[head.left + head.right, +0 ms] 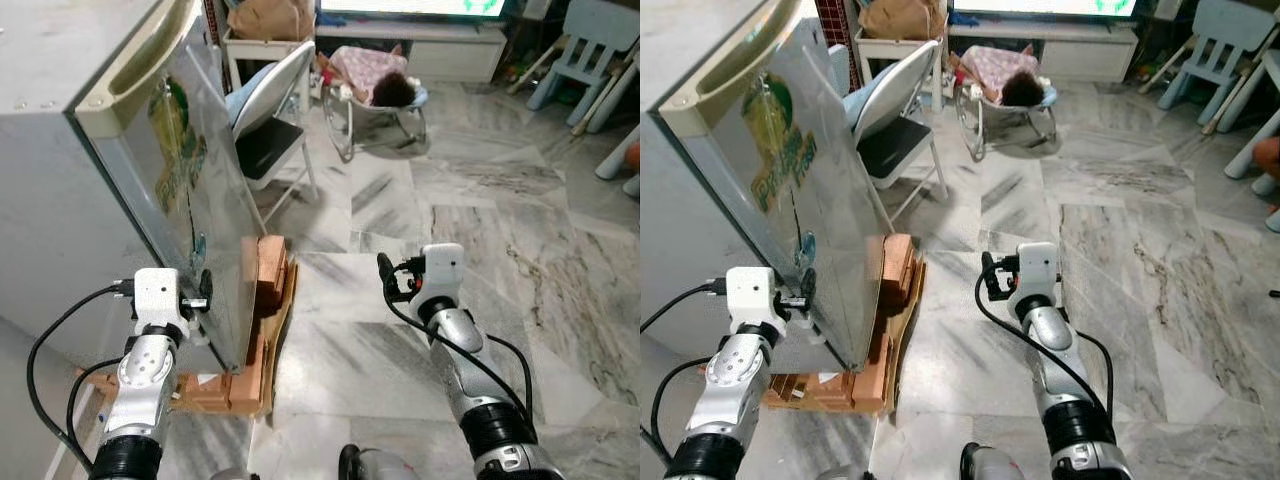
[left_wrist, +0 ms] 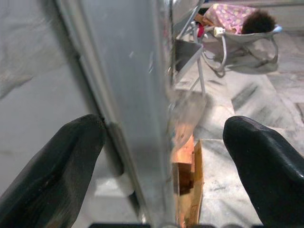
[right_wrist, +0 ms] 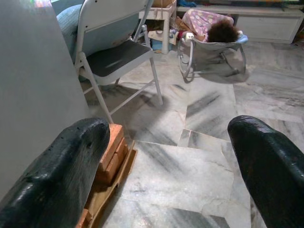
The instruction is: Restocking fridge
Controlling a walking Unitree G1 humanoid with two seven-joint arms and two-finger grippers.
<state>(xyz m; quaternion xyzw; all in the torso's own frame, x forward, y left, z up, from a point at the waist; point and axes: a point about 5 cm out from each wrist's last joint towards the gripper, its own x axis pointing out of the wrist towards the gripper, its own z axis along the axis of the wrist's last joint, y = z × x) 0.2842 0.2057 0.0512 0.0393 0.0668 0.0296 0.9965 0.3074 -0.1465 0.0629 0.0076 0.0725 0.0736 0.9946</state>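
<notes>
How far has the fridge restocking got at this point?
Early. Done: the left hand is open, straddling the fridge door's edge. In hand: whether it is opening or closing the door cannot be told. Left: any stocking; the open right hand is empty over the floor.

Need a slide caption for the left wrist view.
Left gripper, jaws open, straddling the fridge door's edge; wooden blocks underneath, folding chair beyond.

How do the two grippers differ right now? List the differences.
Position: the left gripper sits at the side edge of the fridge door, its fingers straddling that edge; the right gripper hangs free over the marble floor.
Contact: the left is at the door; the right holds nothing.
Shared: both are open.
</notes>
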